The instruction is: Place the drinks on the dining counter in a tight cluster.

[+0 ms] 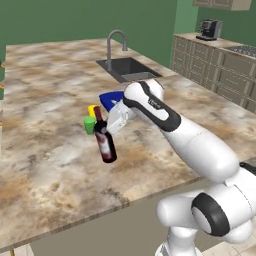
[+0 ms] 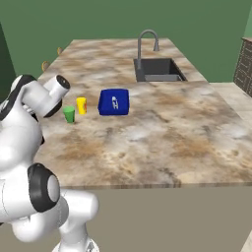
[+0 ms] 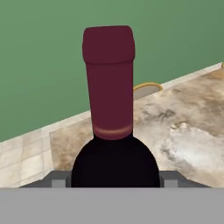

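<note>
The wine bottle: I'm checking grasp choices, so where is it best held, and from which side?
Judging by its shape, the wide dark body of the wine bottle, taken from the side: the neck is narrow and capped. The end effector already grips it there.

One wine bottle (image 1: 105,142), one green cup (image 2: 69,114), one yellow cup (image 2: 81,105), one blue bag (image 2: 114,102), one sink (image 2: 157,69), one faucet (image 2: 146,43).
</note>
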Available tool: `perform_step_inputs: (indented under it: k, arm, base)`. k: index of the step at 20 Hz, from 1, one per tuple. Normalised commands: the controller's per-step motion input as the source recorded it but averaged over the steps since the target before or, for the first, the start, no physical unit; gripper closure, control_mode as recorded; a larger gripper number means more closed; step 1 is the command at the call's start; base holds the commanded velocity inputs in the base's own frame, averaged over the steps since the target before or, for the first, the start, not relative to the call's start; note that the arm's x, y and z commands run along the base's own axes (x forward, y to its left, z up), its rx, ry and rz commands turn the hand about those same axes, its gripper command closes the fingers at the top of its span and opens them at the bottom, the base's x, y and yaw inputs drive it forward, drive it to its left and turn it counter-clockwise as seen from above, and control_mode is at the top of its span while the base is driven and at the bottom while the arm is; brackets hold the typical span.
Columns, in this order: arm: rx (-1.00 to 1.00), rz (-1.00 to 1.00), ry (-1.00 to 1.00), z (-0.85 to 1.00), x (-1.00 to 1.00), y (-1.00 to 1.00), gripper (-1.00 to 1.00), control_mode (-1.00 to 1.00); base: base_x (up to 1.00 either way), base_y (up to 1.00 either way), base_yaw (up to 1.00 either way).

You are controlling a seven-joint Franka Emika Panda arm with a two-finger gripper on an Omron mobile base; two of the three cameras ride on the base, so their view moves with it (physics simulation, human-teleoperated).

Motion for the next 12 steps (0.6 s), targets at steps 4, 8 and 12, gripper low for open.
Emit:
perform_step_inputs:
  k: [4, 8, 12]
  arm:
    - [0.01, 0.00, 0.00, -0.49, 0.44, 0.52, 1.00, -1.00]
    - [0.04, 0.00, 0.00, -0.39, 0.48, 0.54, 1.00, -1.00]
    - [0.11, 0.00, 0.00, -0.30, 0.41, 0.27, 1.00, -1.00]
  base:
    - [0.00, 0.00, 0.00]
    - [0.00, 0.00, 0.00]
    - [0.00, 0.00, 0.00]
